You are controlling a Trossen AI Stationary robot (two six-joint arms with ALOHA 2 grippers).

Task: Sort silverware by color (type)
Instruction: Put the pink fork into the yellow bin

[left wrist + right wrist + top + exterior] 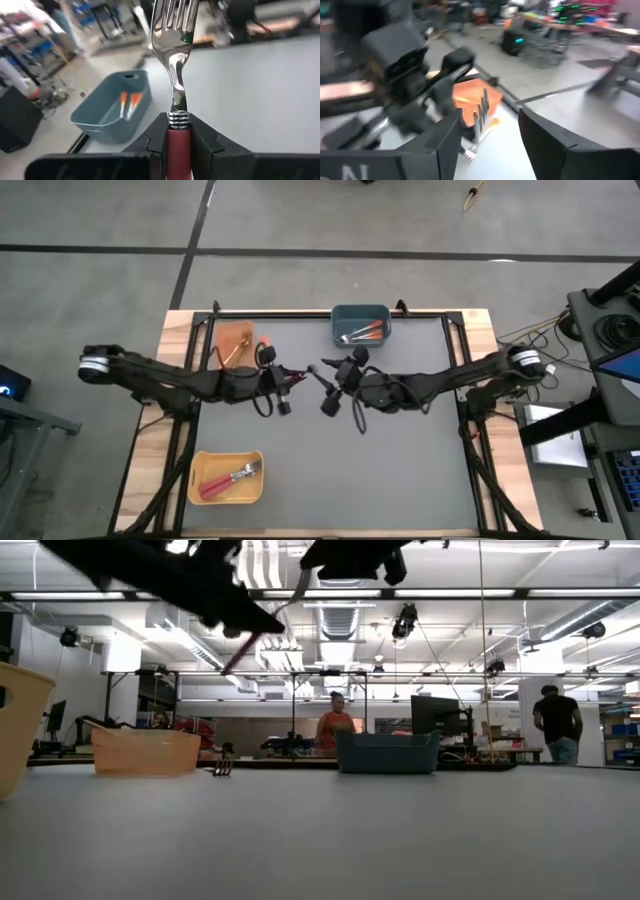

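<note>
My left gripper (290, 377) hangs high over the table's middle, shut on a silver fork (172, 50) with a red handle. The fork's tines point toward my right gripper (322, 385). That gripper is open and faces the fork from the right a little higher than my left one, its fingers (450, 145) short of the tines (480, 115). Two orange-handled forks (365, 333) lie in the blue-grey bin (383, 312). Red-handled forks (228, 478) lie in the yellow bin (200, 460). A gold fork (232, 355) rests in the orange bin (232, 332). My left gripper pinches the fork's red handle (178, 142) between its two fingers, just behind the ribbed silver collar. The fingers lie along the handle, and the tines stick out straight ahead. The fork is lifted clear; in the low view its red end (240, 655) slants down.
The blue-grey bin stands at the far edge, the orange bin at the far left, the yellow bin near the left front corner. The grey table top (400, 470) lies bare between them but for a fork beside the orange bin. People stand in the room beyond the table (335, 725).
</note>
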